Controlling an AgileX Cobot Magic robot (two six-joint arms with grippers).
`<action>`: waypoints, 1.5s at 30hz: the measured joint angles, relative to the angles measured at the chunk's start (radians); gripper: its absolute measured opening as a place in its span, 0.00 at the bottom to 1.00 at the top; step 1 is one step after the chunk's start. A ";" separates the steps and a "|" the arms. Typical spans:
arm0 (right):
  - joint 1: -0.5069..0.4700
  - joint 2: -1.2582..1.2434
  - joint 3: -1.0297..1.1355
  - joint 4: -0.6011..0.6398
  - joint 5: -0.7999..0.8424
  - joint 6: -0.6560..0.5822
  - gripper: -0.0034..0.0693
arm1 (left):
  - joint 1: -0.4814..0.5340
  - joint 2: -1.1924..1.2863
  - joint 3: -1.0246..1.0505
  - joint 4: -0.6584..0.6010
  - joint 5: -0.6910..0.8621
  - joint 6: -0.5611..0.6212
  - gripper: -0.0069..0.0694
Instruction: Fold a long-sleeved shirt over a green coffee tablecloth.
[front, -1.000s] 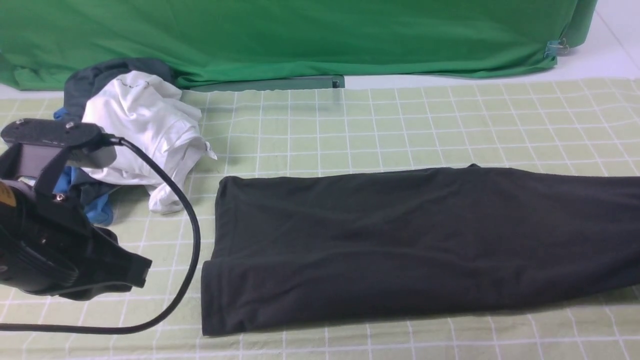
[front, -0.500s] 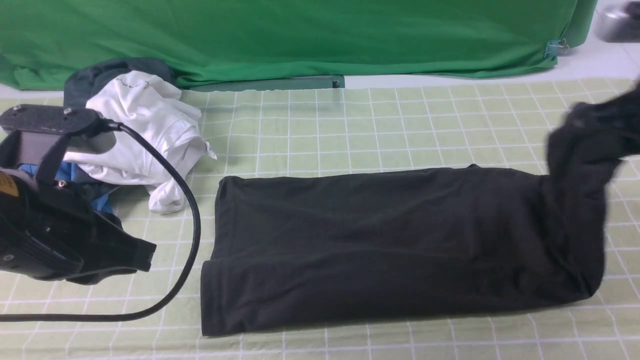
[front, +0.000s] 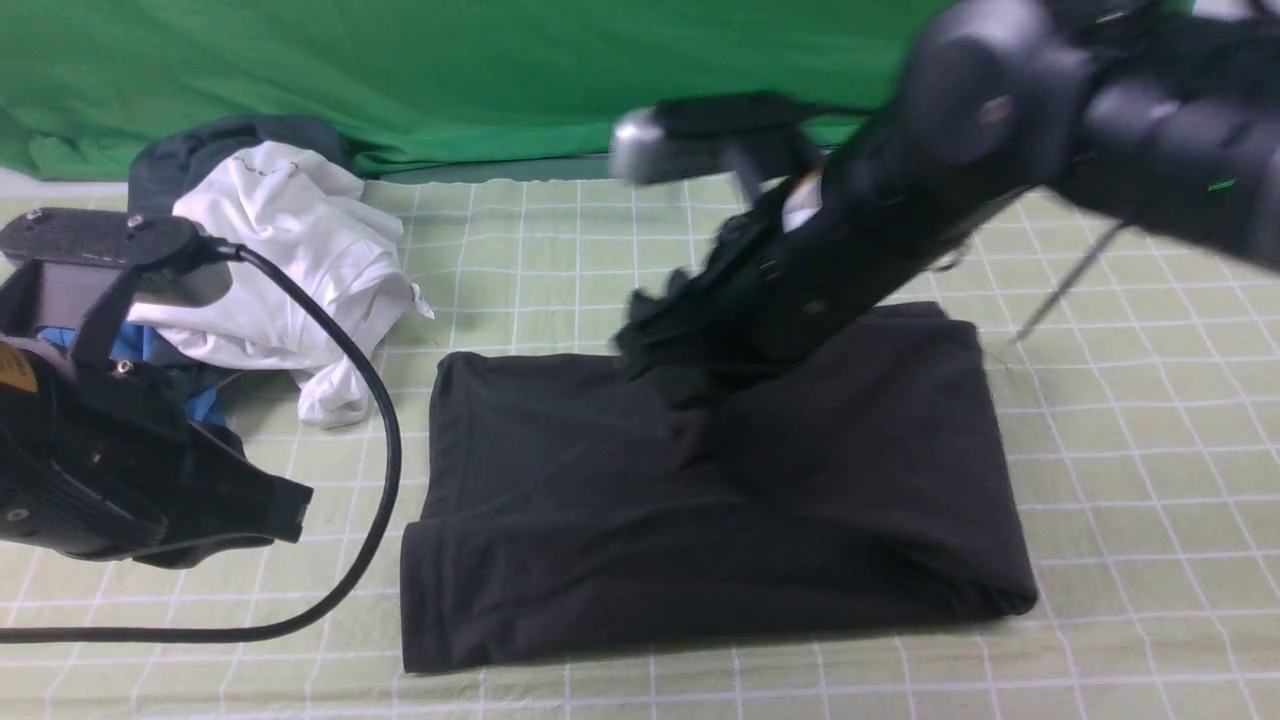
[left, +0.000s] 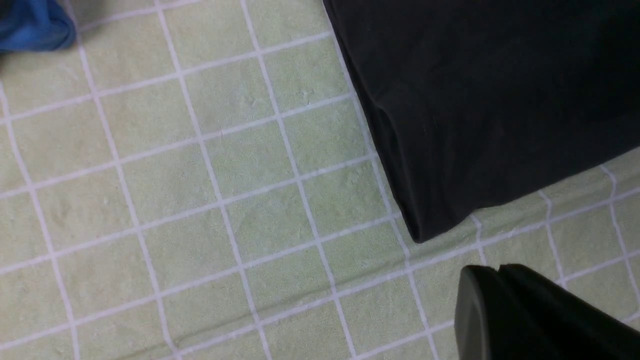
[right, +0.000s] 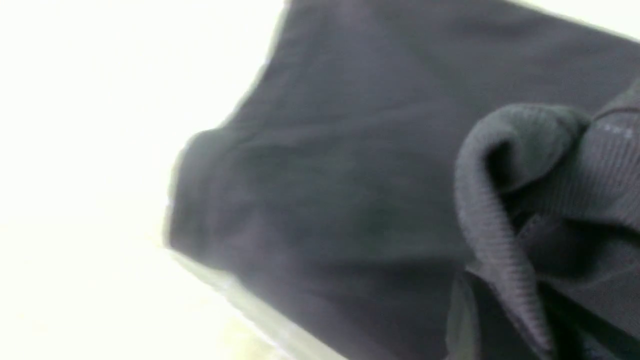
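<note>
Folding of the black long-sleeved cotton-like shirt (front: 600, 580) is under way on the counter, which is covered by the pale yellow-green tablecloth with a grid of thin white lines (front: 1150, 480). The garment occupies the middle of the covered surface and reaches toward the near edge, where a strip of gridded cloth shows between the two. The right gripper (front: 660, 350), blurred in the front view, pinches a ribbed portion of the shirt (right: 505, 225) and holds it raised above the main panel. The left gripper (left: 480, 280) is pressed together over bare tablecloth, beside but apart from the shirt, and holds nothing. Toward the far left corner of the counter lies a heap comprising a crumpled white fabric garment (front: 290, 240), a dark grey-blue cloth garment (front: 165, 165) and a bright blue cloth piece (left: 37, 27). Beyond the far edge hangs a plain deep green fabric (front: 450, 80).

Progress is judged to be roughly midway. The body appears already gathered into a long band lying across the counter, with layered edges at its left end. The lengthwise fold from the right appears to be in hand: the raised end is suspended over the band and has yet to be laid down. Remaining work probably comprises lowering this end, releasing it, aligning the edges and smoothing the resulting packet, possibly with one further fold. Bunching beneath the lifted layer is the likeliest fault.
</note>
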 joint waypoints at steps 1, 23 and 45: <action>0.025 0.028 -0.020 0.000 -0.004 0.007 0.10 | 0.000 0.000 0.000 0.000 0.000 0.000 0.10; 0.163 0.312 -0.354 0.156 0.098 -0.102 0.77 | 0.000 0.000 0.000 -0.001 -0.001 0.000 0.11; -0.154 -0.065 -0.123 -0.211 0.412 -0.148 0.04 | -0.001 0.048 0.000 -0.191 -0.092 0.081 0.11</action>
